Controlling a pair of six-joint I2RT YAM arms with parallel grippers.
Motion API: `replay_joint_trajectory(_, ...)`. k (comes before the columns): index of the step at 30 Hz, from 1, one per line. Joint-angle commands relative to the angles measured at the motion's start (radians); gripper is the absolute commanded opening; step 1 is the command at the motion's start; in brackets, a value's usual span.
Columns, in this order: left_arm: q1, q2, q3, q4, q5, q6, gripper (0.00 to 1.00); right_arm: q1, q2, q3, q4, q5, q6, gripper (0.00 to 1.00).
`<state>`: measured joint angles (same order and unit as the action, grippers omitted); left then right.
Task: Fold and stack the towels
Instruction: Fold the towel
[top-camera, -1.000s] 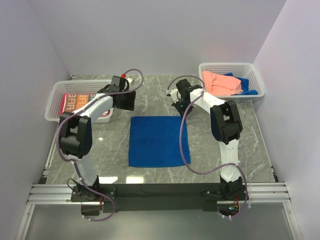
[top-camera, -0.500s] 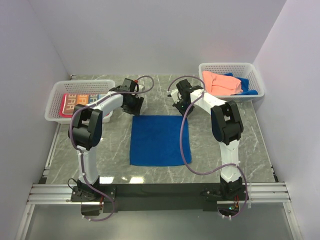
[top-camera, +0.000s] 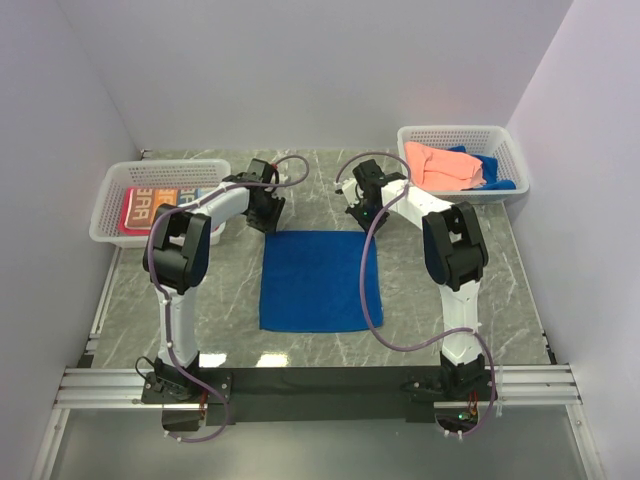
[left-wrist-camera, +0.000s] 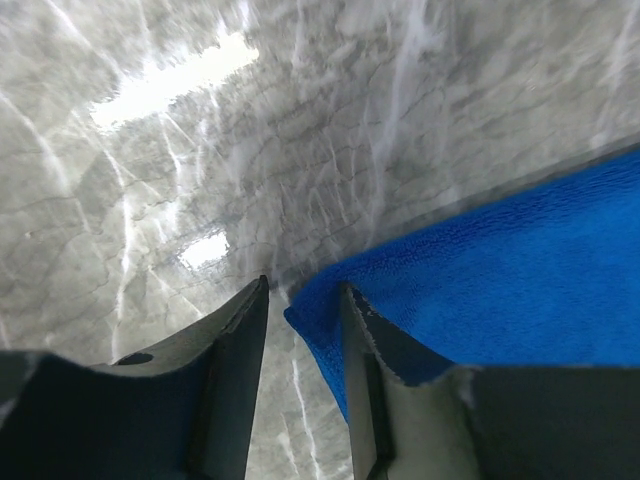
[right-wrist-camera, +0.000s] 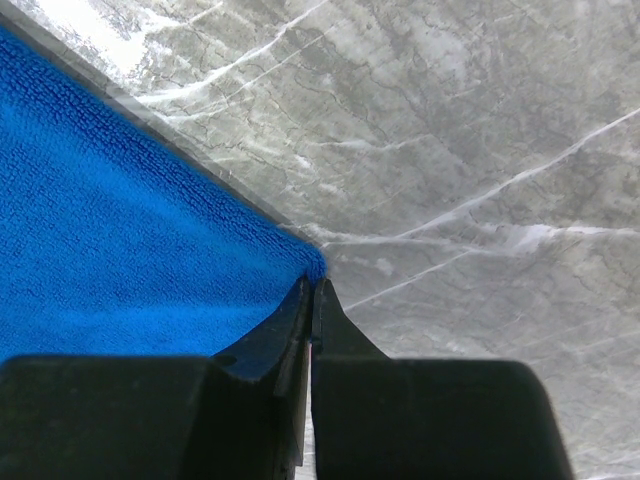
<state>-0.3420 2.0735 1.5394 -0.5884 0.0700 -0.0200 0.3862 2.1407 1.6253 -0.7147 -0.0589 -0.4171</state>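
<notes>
1 blue towel (top-camera: 318, 280) flat, L gripper (left-wrist-camera: 303, 290), R gripper (right-wrist-camera: 311, 286) at 2 far corners

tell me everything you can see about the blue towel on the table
The deep blue terry towel lies spread flat, roughly square, unfolded, on the grey marbled table between the arms. Its far right corner seems pinched in the shut right pincer; its far left corner sits inside the open left pincer.
</notes>
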Motion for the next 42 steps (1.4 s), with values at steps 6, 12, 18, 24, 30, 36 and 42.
replay_joint_trajectory(6,0.0,0.031,0.013,-0.033,-0.027,0.043,0.38,-0.006,-0.021,-0.051,0.018,0.057,-0.012,0.0)
replay_joint_trajectory(12,0.011,0.06,0.004,-0.04,-0.039,0.043,0.33,-0.004,-0.031,-0.071,0.032,0.079,-0.014,0.0)
replay_joint_trajectory(18,0.034,0.082,-0.013,-0.048,-0.024,0.034,0.24,-0.006,-0.034,-0.076,0.038,0.088,-0.015,0.0)
replay_joint_trajectory(24,0.047,0.097,-0.028,-0.045,-0.024,0.034,0.03,-0.006,-0.033,-0.067,0.044,0.085,-0.014,0.0)
replay_joint_trajectory(30,0.066,0.062,-0.018,-0.027,-0.01,0.045,0.01,-0.013,-0.05,-0.065,0.073,0.1,-0.005,0.0)
replay_joint_trajectory(36,0.07,-0.027,0.001,0.05,0.03,0.081,0.01,-0.018,-0.087,-0.036,0.132,0.136,0.015,0.0)
replay_joint_trajectory(42,0.07,-0.087,-0.027,0.148,0.037,0.12,0.01,-0.018,-0.126,-0.048,0.213,0.169,0.02,0.0)
